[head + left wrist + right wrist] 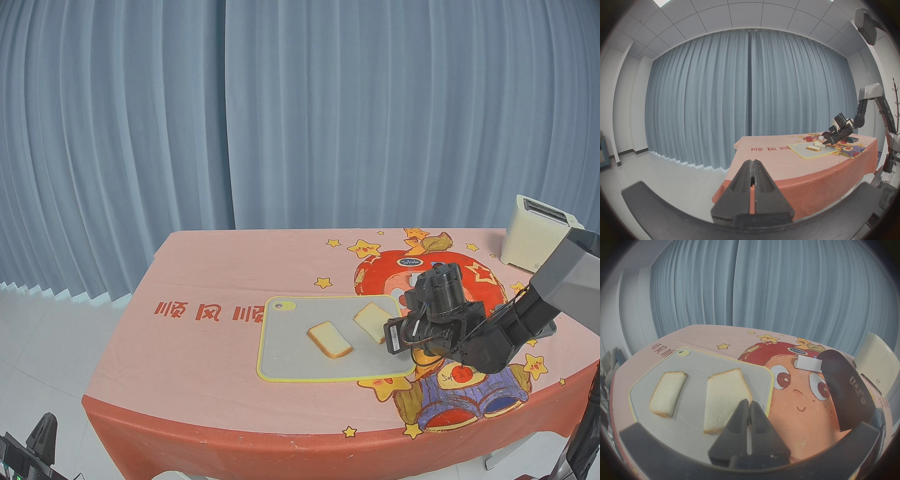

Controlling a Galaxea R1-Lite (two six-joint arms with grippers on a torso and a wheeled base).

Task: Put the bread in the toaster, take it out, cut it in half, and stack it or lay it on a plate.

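We see the pink-clothed table [206,269] across the middle of the head view, with the grey, yellow-rimmed cutting board [281,356] just below the frame's centre; the bread lies on it already cut, two halves flat and apart from each other, the left half [329,339] near the board's middle and the right half [373,321] toward its right edge; the cream toaster [537,234] stands at the right edge of the frame, well apart from the board, at the table's far corner; the right gripper [748,405] sits low over the board's right edge, its two fingers pressed together with nothing between them, the tips just beside the near end of the right half; whether they touch it we cannot tell; in the right wrist view a dark-bladed knife [847,390] shows at the right of the frame, near the toaster; the left gripper [752,165] hangs off the table at the head view's lower left corner, its fingers closed and empty.
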